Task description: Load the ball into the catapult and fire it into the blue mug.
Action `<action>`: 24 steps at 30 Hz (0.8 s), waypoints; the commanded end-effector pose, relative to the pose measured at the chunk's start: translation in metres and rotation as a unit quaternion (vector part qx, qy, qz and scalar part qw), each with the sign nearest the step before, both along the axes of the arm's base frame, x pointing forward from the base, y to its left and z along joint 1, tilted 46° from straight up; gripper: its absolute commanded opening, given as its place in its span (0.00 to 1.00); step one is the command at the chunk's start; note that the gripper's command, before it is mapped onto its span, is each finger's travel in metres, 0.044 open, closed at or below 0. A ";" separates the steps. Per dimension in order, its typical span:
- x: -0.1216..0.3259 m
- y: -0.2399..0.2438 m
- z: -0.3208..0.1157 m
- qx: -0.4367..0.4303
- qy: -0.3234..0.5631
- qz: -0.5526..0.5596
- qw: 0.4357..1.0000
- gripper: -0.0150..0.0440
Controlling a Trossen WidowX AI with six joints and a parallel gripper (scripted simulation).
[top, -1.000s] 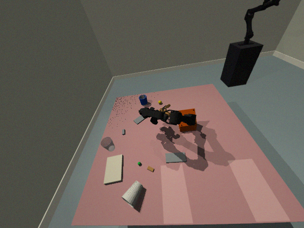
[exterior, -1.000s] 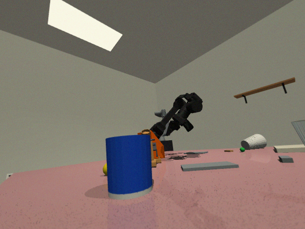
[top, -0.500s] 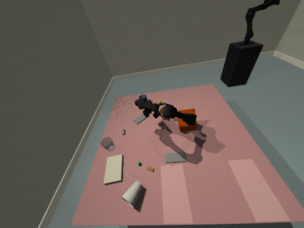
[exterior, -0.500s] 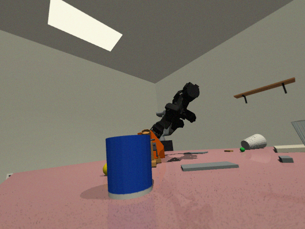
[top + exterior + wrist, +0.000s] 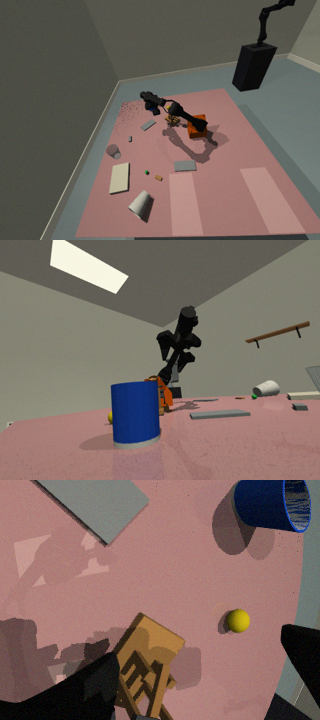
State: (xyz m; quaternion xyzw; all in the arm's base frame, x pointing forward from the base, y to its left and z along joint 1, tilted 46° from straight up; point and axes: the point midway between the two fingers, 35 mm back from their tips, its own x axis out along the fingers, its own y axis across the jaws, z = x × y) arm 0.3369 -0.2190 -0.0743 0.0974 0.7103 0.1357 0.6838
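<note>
Honestly, my fingers [image 5: 172,365] were spread wide and empty, probably so I could grab the yellow ball [image 5: 168,107] [image 5: 110,417] [image 5: 238,621] next.

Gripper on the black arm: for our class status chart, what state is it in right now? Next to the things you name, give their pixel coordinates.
Gripper [image 5: 152,109] [image 5: 175,366] [image 5: 203,648]: open, holding nothing; the yellow ball [image 5: 168,107] [image 5: 110,417] [image 5: 238,621] lies on the table, outside its fingers.
</note>
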 end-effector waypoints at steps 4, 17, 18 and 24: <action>0.012 -0.054 -0.014 -0.003 -0.029 -0.129 0.991 1.00; 0.009 -0.144 -0.038 0.009 -0.071 -0.333 0.940 1.00; 0.008 -0.151 -0.039 0.010 -0.074 -0.347 0.935 1.00; -0.003 -0.189 -0.044 0.024 -0.091 -0.431 0.897 1.00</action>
